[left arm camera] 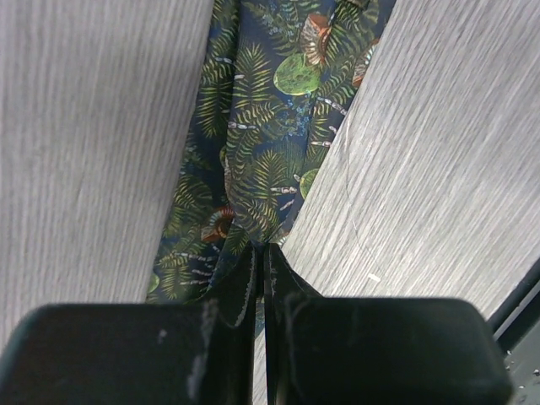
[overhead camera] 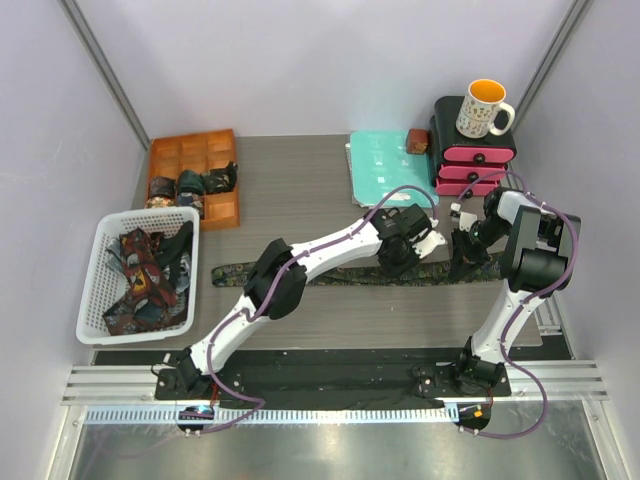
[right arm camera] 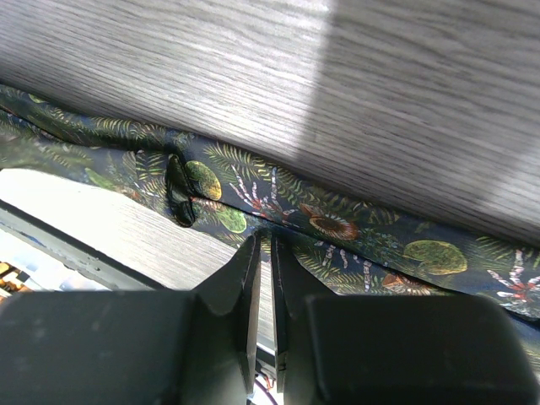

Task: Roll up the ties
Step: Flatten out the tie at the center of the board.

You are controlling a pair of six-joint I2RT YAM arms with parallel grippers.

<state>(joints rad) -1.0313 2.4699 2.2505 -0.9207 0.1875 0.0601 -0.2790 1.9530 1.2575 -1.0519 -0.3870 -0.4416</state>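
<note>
One long tie (overhead camera: 235,272) with a dark green leaf print lies as a flat strip across the middle of the table. My left gripper (overhead camera: 408,262) reaches down onto its right part. In the left wrist view that gripper (left arm camera: 261,247) is shut, and the tie (left arm camera: 253,126) puckers up into its tips. My right gripper (overhead camera: 462,262) stands just to the right on the same tie. In the right wrist view it (right arm camera: 263,239) is nearly closed, its tips at the near edge of the tie (right arm camera: 337,224). More ties (overhead camera: 150,275) lie loose in a basket. Several rolled ties (overhead camera: 195,182) sit in an orange tray.
A white basket (overhead camera: 95,290) stands at the left edge. The orange compartment tray (overhead camera: 190,150) is behind it. A teal folder (overhead camera: 385,165) lies at the back. Pink drawers (overhead camera: 475,165) with a mug (overhead camera: 483,107) on top stand close behind my right arm.
</note>
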